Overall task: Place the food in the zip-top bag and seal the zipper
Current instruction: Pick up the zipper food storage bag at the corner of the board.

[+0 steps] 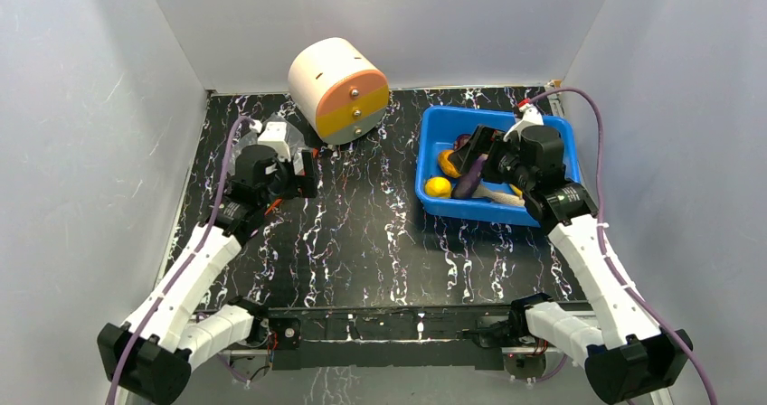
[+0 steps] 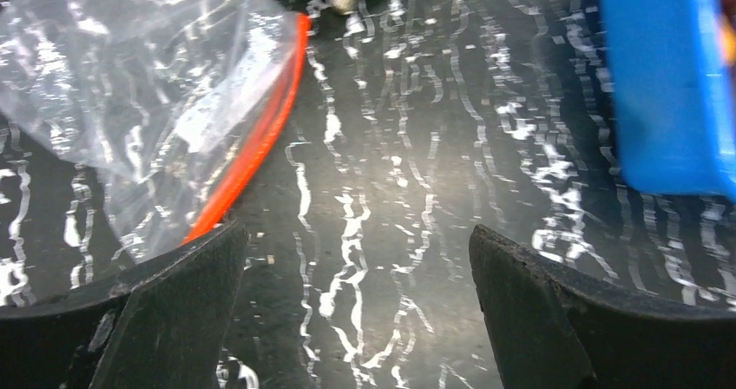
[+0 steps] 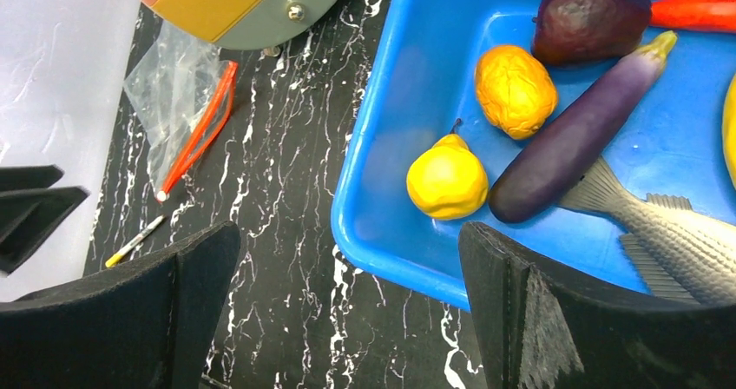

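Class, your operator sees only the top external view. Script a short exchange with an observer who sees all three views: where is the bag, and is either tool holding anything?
Operator: I can't spot the zip-top bag from above. Where is it?
Observer: It lies on the table just ahead of the left tool, and its red-orange zipper is on the side nearest the blue bin.
Operator: Is either tool holding anything?
Observer: No. In the wrist views, the left tool and the right tool both have their fingers wide apart with nothing between them.
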`<state>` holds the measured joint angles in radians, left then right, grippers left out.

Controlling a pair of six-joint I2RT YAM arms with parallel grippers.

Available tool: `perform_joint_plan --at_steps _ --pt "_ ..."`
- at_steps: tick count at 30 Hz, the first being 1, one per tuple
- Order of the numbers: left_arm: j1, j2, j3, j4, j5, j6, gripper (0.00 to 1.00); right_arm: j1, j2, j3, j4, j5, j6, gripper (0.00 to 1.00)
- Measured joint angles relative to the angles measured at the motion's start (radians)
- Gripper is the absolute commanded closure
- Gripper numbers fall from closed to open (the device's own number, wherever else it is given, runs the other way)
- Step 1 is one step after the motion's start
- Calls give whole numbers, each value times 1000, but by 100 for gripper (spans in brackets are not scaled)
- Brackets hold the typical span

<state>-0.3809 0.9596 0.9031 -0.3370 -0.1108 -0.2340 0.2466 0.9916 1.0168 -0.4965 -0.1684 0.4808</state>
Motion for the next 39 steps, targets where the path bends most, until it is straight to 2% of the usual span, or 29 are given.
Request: perform_joint_plan --at_steps 2,9,13,16,22,25,29,33,39 --pt "0 36 0 5 -42 27 6 0 -9 0 1 -12 1 2" --pt "13 219 -18 88 -217 169 37 0 -41 0 26 -75 0 2" --pt "29 324 -18 150 -248 256 40 0 -43 2 29 -98 0 2" --pt "34 377 -20 199 -269 311 52 0 -43 2 29 -120 0 2" --pt "37 462 -21 296 -322 416 55 0 -43 2 29 -148 2 2" --pt "37 515 -21 315 -328 445 51 0 -43 2 27 -151 2 2" --pt "38 565 -24 338 -337 470 51 0 -43 3 26 -151 2 2" --pt "38 604 -24 352 -346 486 46 0 -43 3 26 -154 5 2" --pt "43 687 -23 367 -357 489 48 0 -43 4 25 -157 12 2"
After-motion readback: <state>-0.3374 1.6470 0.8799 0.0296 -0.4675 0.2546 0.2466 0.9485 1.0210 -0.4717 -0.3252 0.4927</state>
